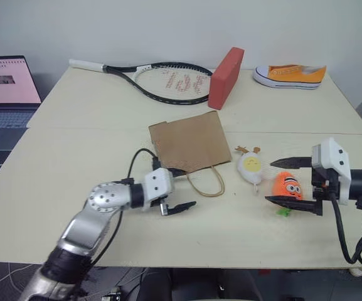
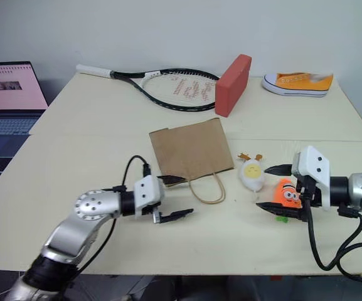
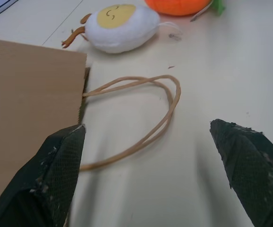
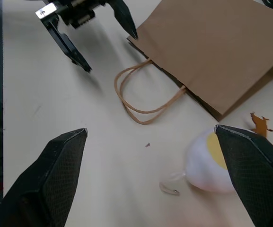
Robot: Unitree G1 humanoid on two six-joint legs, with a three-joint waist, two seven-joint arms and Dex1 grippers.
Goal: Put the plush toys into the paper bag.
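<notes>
Black left fingers (image 1: pixel 182 187) gape wide at the bag (image 1: pixel 190 142) mouth; right fingers (image 1: pixel 292 182) hover above the carrot (image 1: pixel 287 185), wide, ungripped.

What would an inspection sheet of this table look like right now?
Surface: pale table, two tops butted together.
Job's things: paper bag lying flat, handles toward the robot; egg toy and carrot toy beside it, not bagged.
Clutter: racket, red block, sneaker at the far edge.
Grippers: left pincer open at the bag's near edge; right pincer open, carrot below its fingers, not gripped.
Cables: black leads on both wrists.
Surroundings: laptop on the left, white wall behind.
</notes>
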